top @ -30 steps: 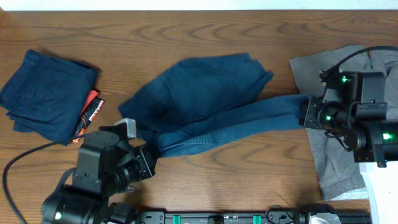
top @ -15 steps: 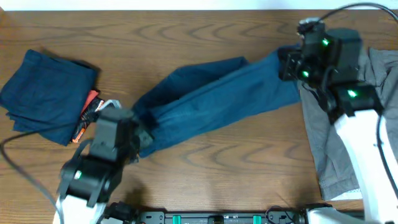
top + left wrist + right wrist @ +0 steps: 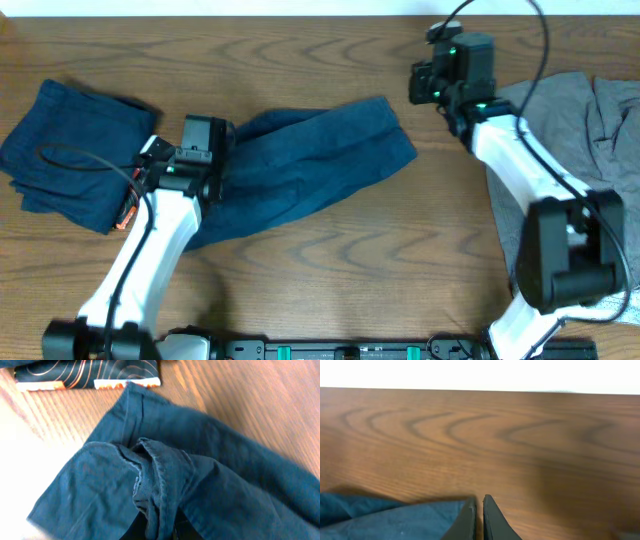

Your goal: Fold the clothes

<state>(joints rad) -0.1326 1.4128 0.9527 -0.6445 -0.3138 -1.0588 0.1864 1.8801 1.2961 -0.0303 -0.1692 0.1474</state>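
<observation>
Nearest the base, the bare wood of the table (image 3: 340, 280) is crossed by the left arm, which is stretched up and away to the left gripper (image 3: 154, 532). In its wrist view the two dark fingers are seen pressed onto a bunched, seamed fold of the navy garment (image 3: 310, 160), so the jaws are clamped on that cloth. The garment is laid loosely across the middle of the table, doubled over itself and slanted from lower left to upper right, with its far corner resting on the wood. Just left of the left arm an orange-and-black label (image 3: 133, 195) is tucked at the edge of a folded navy pile (image 3: 65, 150), which is set apart at the left side. At the right side a rumpled grey garment (image 3: 590, 120) is spread under the right arm. Farthest away, the right gripper (image 3: 478, 510) is held over the wood just beyond the navy garment's corner, its fingers set almost together with only a sliver of wood showing between them
</observation>
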